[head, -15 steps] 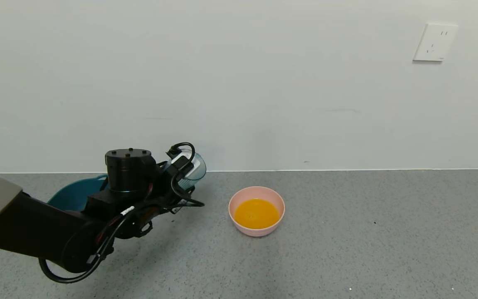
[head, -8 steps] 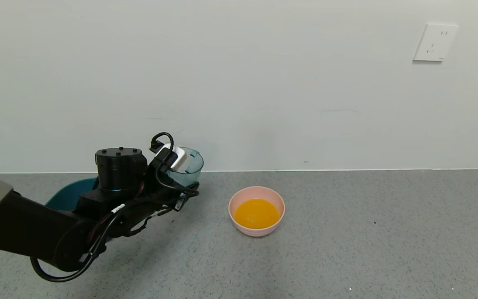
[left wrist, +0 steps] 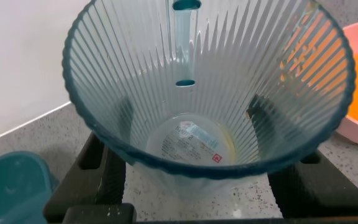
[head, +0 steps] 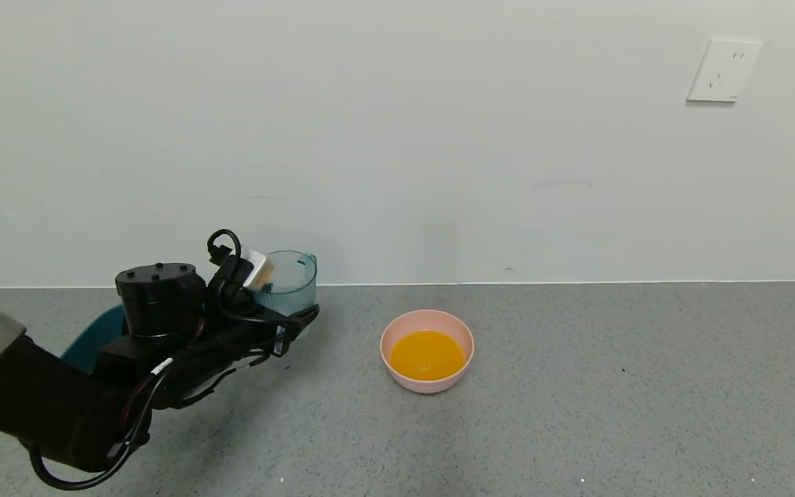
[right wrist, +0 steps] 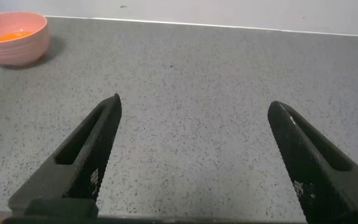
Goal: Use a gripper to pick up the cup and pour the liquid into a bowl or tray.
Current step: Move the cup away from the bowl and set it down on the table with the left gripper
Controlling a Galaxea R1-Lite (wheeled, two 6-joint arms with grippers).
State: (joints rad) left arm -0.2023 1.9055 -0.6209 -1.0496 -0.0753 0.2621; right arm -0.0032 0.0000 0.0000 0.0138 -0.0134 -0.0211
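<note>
Left of the bowl [head: 426, 351], in the head view, the left gripper [head: 280, 293] clasped the cup [head: 288, 281] upright, well apart from it, liquid [head: 426, 355] lying inside the bowl. From the left wrist, the cup [left wrist: 209, 87] looked empty, fingers [left wrist: 104, 174] pressing both sides. Off the bowl's right, the right gripper [right wrist: 194, 146] hung spread, holding nothing.

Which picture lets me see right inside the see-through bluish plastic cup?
The left wrist view: it looks straight down into the ribbed pale teal plastic cup, showing its empty bottom. The head view shows the cup only side-on, held in the left gripper. The right wrist view misses it.
</note>
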